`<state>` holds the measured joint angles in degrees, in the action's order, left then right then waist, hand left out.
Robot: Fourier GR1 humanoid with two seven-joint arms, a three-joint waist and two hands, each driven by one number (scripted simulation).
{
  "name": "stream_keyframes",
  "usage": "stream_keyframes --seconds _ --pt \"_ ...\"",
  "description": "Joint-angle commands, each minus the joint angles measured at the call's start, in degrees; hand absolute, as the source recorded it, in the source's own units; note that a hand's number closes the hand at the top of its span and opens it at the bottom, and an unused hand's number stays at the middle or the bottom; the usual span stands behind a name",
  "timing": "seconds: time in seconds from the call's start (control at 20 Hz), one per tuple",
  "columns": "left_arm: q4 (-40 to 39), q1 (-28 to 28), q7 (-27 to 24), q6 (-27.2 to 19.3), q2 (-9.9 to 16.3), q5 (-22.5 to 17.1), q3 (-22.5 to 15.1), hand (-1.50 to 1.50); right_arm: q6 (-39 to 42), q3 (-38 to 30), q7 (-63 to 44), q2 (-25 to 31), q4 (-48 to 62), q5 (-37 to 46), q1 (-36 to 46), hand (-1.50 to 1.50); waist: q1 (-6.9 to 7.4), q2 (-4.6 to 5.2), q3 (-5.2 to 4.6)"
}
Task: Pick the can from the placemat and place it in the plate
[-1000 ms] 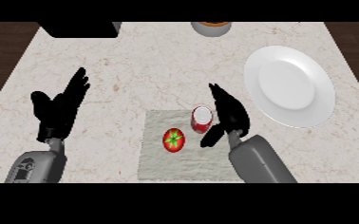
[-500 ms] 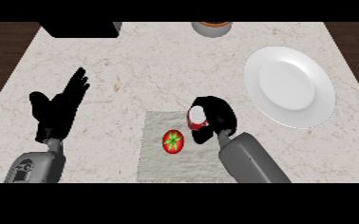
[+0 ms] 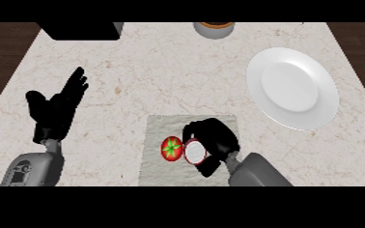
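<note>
On the grey placemat (image 3: 165,125) near the counter's front, my right hand (image 3: 214,137) is curled round the can (image 3: 194,151). The can's white top and red side show below my fingers, and it looks tilted toward me. A red tomato with a green stem (image 3: 171,148) lies on the mat, touching the can's left side. The white plate (image 3: 292,87) lies at the right of the counter, well apart from the mat and holding nothing. My left hand (image 3: 57,108) rests open at the left, fingers up.
A grey bowl (image 3: 213,29) with orange contents stands at the counter's back edge. A black box (image 3: 80,30) sits at the back left. Bare marble counter (image 3: 157,72) lies between the mat and the plate.
My right hand has closed round the can and drawn it down the mat toward me, against the tomato. The left hand has not moved.
</note>
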<state>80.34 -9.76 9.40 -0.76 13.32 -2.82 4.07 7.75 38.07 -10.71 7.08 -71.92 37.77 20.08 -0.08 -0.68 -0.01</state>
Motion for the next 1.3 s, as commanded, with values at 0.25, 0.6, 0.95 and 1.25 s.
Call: stream_keyframes --seconds 0.25,0.6,0.95,1.25 --pt "1.05 1.05 0.53 -1.14 -0.13 0.88 0.47 0.0 -14.45 1.89 11.33 11.57 -18.64 8.86 -10.52 1.5 -0.94 0.44 0.04" --pt "0.84 1.18 -0.12 -0.55 -0.51 0.68 0.28 0.0 -25.13 -9.88 6.41 14.58 -32.98 11.16 -14.42 1.5 -1.43 0.42 0.01" --pt "-2.36 -2.33 -1.06 -0.09 -1.16 1.15 0.39 0.0 -18.46 -23.75 3.41 14.6 -31.86 -1.37 -10.04 1.5 -0.09 0.78 0.0" --pt "1.21 -0.09 1.54 -0.21 -1.84 1.01 -0.14 0.0 -18.29 -36.9 15.78 18.6 -14.65 -11.97 -5.63 1.5 0.67 0.92 0.09"
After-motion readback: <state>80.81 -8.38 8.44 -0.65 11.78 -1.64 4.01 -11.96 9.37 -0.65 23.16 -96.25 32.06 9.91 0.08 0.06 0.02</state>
